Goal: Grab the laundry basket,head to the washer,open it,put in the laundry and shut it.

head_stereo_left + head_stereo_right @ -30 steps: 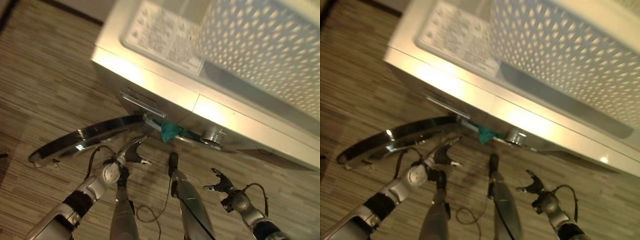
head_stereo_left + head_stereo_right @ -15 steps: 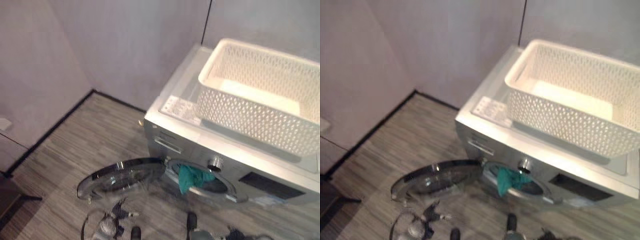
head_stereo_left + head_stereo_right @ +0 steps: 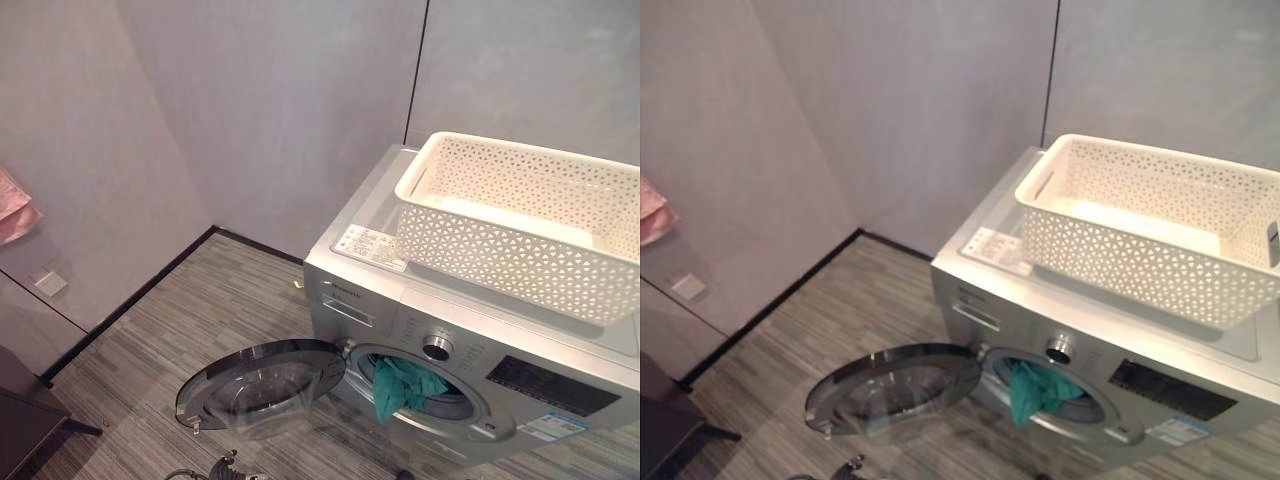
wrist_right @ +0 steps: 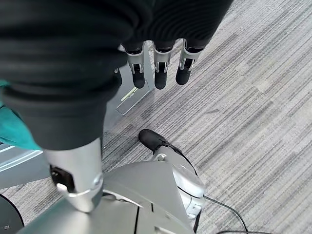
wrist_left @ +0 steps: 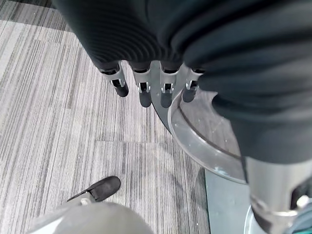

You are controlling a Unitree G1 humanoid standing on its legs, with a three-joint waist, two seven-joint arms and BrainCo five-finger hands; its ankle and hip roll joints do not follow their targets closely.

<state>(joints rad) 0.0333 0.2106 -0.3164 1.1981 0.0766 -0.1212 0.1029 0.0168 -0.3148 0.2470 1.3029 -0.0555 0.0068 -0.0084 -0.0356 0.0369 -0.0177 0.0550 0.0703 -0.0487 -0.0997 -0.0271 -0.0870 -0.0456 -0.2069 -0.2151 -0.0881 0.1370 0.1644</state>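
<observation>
washer: door swung open | basket: on top of washer | green cloth: hangs from washer opening | left hand, right hand: fingers relaxed, holding nothing

The washer was a silver front-loading machine that stood on the grey striped floor, near the corner of the room. Its round door was swung fully open to the robot's left side, with the glass part facing up and outward. A teal piece of laundry hung out of the round opening, partly inside the drum and partly over the lower rim. The laundry basket was white plastic with many small holes in its walls. It stood upright on the top of the washer, toward the right side, and looked empty inside.
</observation>
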